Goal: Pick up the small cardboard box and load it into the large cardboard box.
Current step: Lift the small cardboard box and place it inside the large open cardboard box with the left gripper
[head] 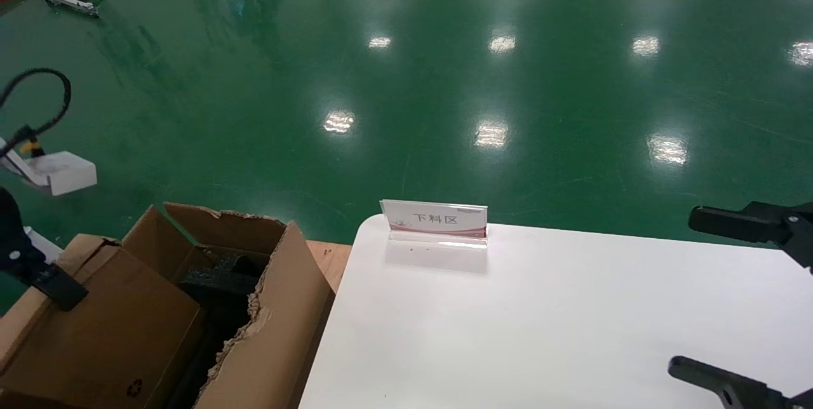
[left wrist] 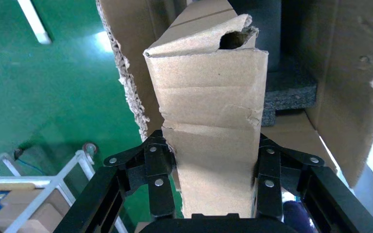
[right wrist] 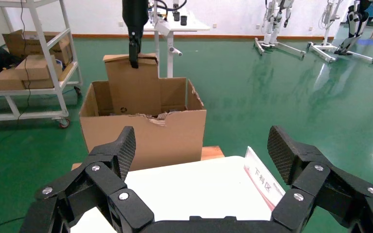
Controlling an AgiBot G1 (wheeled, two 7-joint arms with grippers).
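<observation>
The small cardboard box [head: 95,326], flat and brown with a black recycling mark low on its face, stands upright with its lower part inside the large cardboard box [head: 279,314]. My left gripper [left wrist: 213,179] is shut on its upper edge, fingers [left wrist: 158,179] pressed against both sides. From the right wrist view the small cardboard box [right wrist: 133,87] rises above the ragged rim of the large cardboard box [right wrist: 141,138], hanging from the left gripper [right wrist: 135,51]. Black foam [left wrist: 291,87] lies in the carton. My right gripper [right wrist: 201,145] is open over the white table, holding nothing.
A white table [head: 571,333] stands right of the carton, with a small acrylic sign [head: 435,221] at its far edge. The carton rests on a wooden pallet [head: 327,256]. A shelf cart with boxes [right wrist: 29,73] stands beyond it on the green floor.
</observation>
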